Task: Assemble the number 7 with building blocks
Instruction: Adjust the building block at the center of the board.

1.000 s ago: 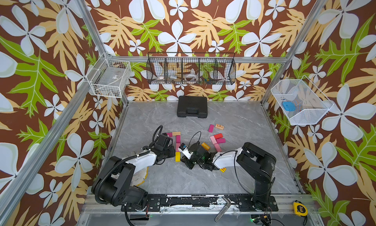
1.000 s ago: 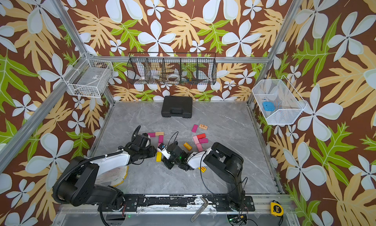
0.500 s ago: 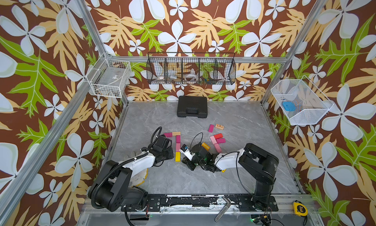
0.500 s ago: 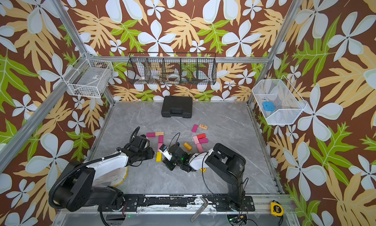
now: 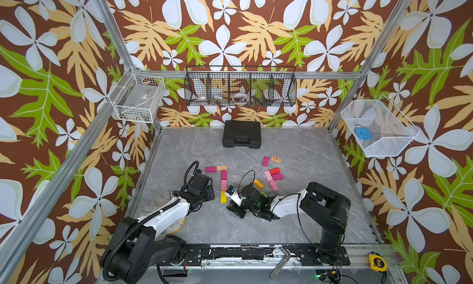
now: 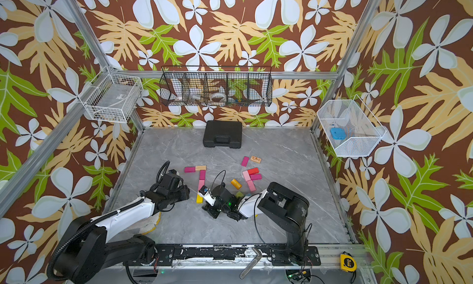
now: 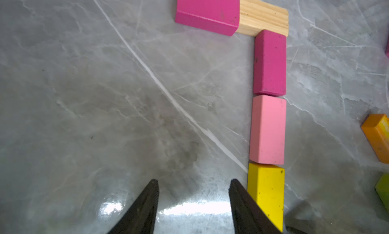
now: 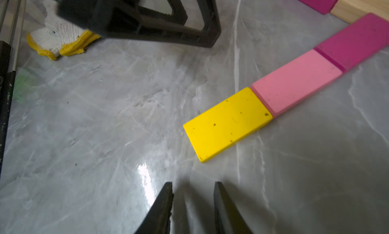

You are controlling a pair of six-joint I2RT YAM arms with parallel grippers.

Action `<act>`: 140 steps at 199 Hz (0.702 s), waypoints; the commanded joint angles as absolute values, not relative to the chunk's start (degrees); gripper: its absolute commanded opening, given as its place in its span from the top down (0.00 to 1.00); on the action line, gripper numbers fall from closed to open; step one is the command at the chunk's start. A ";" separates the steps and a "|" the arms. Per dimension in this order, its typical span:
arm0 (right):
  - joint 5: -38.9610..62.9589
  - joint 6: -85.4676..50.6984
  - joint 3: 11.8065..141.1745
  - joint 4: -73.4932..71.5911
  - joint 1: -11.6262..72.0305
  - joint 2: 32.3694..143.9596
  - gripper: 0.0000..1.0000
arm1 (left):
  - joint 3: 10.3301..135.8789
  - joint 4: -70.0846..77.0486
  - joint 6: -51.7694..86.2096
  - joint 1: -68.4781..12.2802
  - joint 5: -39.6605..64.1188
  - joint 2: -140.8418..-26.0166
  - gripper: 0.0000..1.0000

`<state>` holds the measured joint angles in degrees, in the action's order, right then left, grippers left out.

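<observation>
Five building blocks lie flat in a 7 shape: a magenta block (image 5: pixel 211 169) and a plain wood block (image 5: pixel 222 167) across the far end, then a magenta block (image 7: pixel 269 62), a pink block (image 7: pixel 267 129) and a yellow block (image 5: pixel 223 197) in a line toward the front. My left gripper (image 7: pixel 194 181) is open and empty over bare table, one finger right beside the yellow block (image 7: pixel 265 193). My right gripper (image 8: pixel 193 183) stands a little open with nothing in it, just short of the yellow block (image 8: pixel 227 123). In both top views the two grippers flank the yellow block (image 6: pixel 199 198).
Loose blocks lie to the right: orange (image 5: pixel 258 184), red (image 5: pixel 274 171), pink (image 5: pixel 273 185), magenta (image 5: pixel 265 161) and a printed wood one (image 5: pixel 276 159). A black case (image 5: pixel 241 137) sits at the back. A white glove (image 8: pixel 56 39) lies under the left arm.
Both grippers have opened: the left one wider, the right one from a narrow gap to a somewhat wider one. The right arm has shifted slightly. The blocks of the 7 have not moved.
</observation>
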<state>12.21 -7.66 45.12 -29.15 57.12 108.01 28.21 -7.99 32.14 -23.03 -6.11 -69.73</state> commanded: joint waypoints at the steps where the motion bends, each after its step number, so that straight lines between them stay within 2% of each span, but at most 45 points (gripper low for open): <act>1: 11.40 -8.91 45.65 -27.33 57.22 108.71 0.63 | 28.04 -7.22 32.59 -22.76 -6.70 -69.31 0.43; 140: 6.18 -8.77 48.25 -26.09 57.22 111.00 0.64 | 27.95 -6.68 32.39 -22.59 -6.45 -69.21 0.42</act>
<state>7.44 -8.60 48.12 -29.30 57.14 110.43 28.01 -7.40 32.64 -22.76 -6.13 -69.12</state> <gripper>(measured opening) 0.364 0.580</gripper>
